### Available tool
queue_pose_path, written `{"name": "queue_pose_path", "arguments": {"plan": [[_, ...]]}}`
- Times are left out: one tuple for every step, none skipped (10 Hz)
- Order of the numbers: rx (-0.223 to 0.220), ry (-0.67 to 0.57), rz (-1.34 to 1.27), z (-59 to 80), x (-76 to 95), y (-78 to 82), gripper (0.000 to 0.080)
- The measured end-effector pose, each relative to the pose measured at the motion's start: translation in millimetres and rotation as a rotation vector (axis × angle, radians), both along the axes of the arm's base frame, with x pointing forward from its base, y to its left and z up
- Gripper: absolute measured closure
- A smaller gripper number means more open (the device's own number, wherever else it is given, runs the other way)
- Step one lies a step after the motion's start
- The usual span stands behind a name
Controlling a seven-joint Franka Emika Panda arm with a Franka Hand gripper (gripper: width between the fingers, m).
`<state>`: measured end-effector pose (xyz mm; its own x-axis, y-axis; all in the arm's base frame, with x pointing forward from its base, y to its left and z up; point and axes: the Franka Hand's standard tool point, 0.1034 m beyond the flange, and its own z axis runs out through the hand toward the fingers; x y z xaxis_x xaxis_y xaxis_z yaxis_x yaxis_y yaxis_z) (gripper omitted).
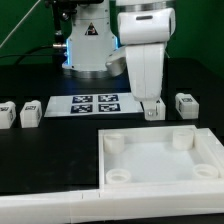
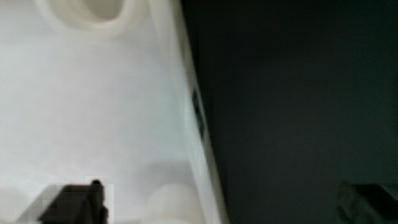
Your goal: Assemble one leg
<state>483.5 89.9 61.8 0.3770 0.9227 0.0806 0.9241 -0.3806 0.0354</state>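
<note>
The pincer (image 1: 152, 111) hung low on the white arm (image 1: 146, 50), close over the dark counter (image 1: 40, 150) by the far edge of the large white panel (image 1: 160, 158). In the wrist view the pincer (image 2: 222, 204) was spread wide. Its 2 dark fingertips (image 2: 71, 203) stood well apart with nothing gripped between them, only the panel (image 2: 89, 110) edge and the bare counter (image 2: 302, 100) below. 2 round sockets (image 2: 98, 15) of the panel showed in that view.

In the exterior view one leg (image 1: 186, 104) stood on the counter just beside the pincer, on the exterior view's right, apart from it and behind the panel's far right corner. A second leg (image 1: 30, 112) and a third leg (image 1: 5, 114) stood side by side near the exterior view's left edge, well apart from the pincer. A fourth leg sat partly hidden behind the pincer.

The marker board (image 1: 95, 103) lay flat between the left 2 legs and the pincer. The panel lay with its sockets facing up, 1 in each of the 4 corners. A white strip (image 1: 50, 205) ran along the near edge on the exterior view's left.
</note>
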Motion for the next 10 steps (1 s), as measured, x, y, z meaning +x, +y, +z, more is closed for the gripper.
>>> {"name": "queue_pose_path", "arguments": {"plan": [[0.013,0.01,-0.17,3.0,-2.3,15.0,0.0151],[0.028,0.023,-0.304,2.9,-6.3,33.6,0.0151],[0.044,0.038,-0.441,2.4,-8.8,44.3,0.0151],[0.054,0.047,-0.512,2.2,-8.7,43.5,0.0151],[0.06,0.052,-0.57,2.1,-8.7,43.4,0.0151],[0.07,0.063,-0.667,2.1,-9.0,44.5,0.0151],[0.081,0.074,-0.761,2.0,-9.3,45.6,0.0151],[0.091,0.089,-0.879,1.9,-10.7,50.1,0.0151],[0.101,0.114,-1.042,1.0,-16.4,65.7,0.0151],[0.111,0.136,-1.124,0.8,-19.7,78.0,0.0151]]}}
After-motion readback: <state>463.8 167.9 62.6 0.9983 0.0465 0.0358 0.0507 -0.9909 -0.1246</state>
